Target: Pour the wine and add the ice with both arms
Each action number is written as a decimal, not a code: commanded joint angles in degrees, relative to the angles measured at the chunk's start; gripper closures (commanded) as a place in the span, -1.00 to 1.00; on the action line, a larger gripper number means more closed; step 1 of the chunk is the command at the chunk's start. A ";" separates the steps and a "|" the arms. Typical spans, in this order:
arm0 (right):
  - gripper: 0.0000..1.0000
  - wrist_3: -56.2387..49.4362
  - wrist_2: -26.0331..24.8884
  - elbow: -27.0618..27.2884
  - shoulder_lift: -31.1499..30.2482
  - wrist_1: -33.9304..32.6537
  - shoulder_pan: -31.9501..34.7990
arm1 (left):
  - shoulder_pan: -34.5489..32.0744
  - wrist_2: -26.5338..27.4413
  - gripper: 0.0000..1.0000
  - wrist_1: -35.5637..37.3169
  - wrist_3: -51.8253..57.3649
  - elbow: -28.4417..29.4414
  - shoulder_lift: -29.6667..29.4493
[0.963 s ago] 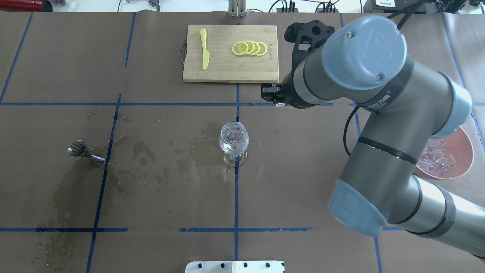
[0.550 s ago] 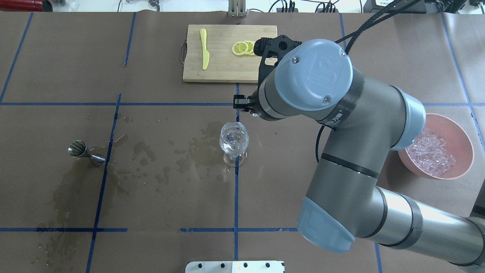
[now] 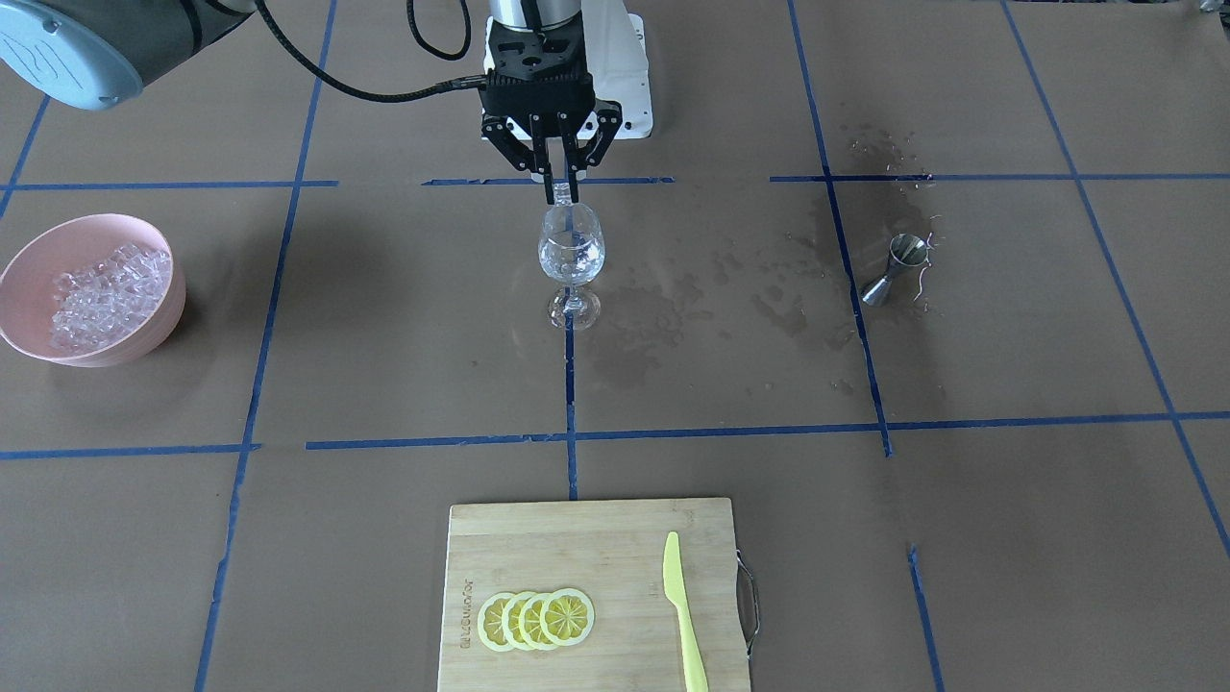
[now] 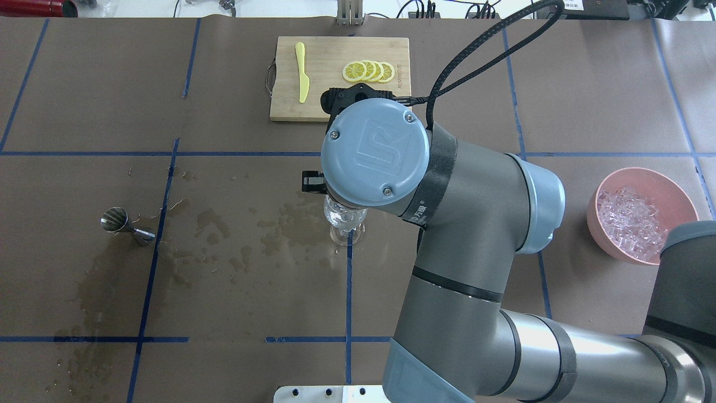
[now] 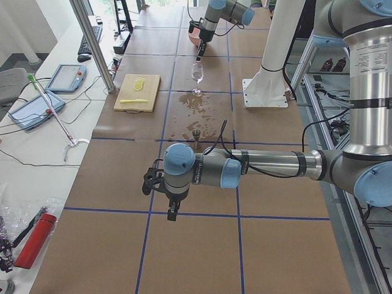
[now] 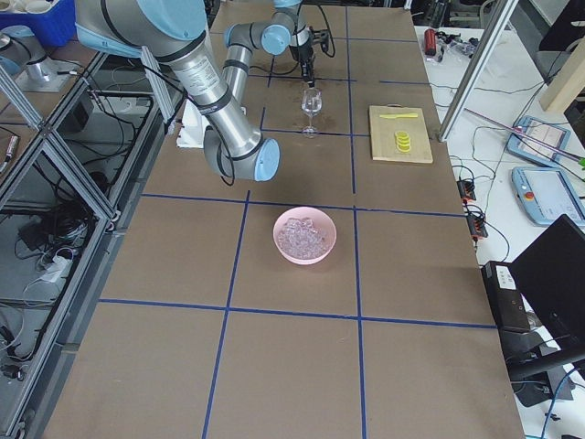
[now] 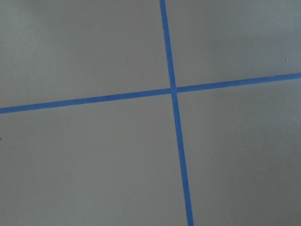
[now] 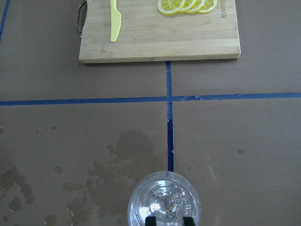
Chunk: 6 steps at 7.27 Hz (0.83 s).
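Note:
A clear stemmed wine glass (image 3: 571, 252) (image 4: 345, 219) stands at the table's middle with clear, glassy contents; I cannot separate wine from ice in it. My right gripper (image 3: 560, 192) hangs straight above its rim, pointing down and shut on a small clear ice cube (image 3: 560, 197). In the right wrist view the glass (image 8: 164, 205) lies directly below the fingertips (image 8: 150, 221). More ice (image 3: 101, 288) is heaped in a pink bowl (image 3: 29, 332) (image 4: 607, 190). My left gripper (image 5: 170, 214) hovers over bare table far from the glass; it is open.
A steel jigger (image 3: 894, 267) (image 4: 126, 224) stands among wet patches (image 4: 235, 246). A bamboo cutting board (image 3: 596, 548) (image 4: 330, 103) carries lemon slices (image 3: 536, 618) and a yellow knife (image 3: 684, 610). The right arm's wrist hides only the top of the glass from overhead.
The right arm has swung left from beside the cutting board to directly over the wine glass, carrying the ice cube. The bowl is now uncovered. Glass and jigger have not moved.

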 commanded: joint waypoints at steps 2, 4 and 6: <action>-0.02 0.11 -0.47 -1.46 1.10 -0.12 -0.34 | 0.02 0.00 -1.00 0.00 0.00 0.00 0.00; -0.06 0.11 -0.47 -2.43 1.80 -0.12 -0.34 | 0.02 0.00 -1.00 0.09 0.00 0.00 0.00; -1.00 -0.15 -0.47 -2.35 1.37 -1.25 -0.16 | 0.02 0.00 -1.00 0.09 0.09 0.00 0.08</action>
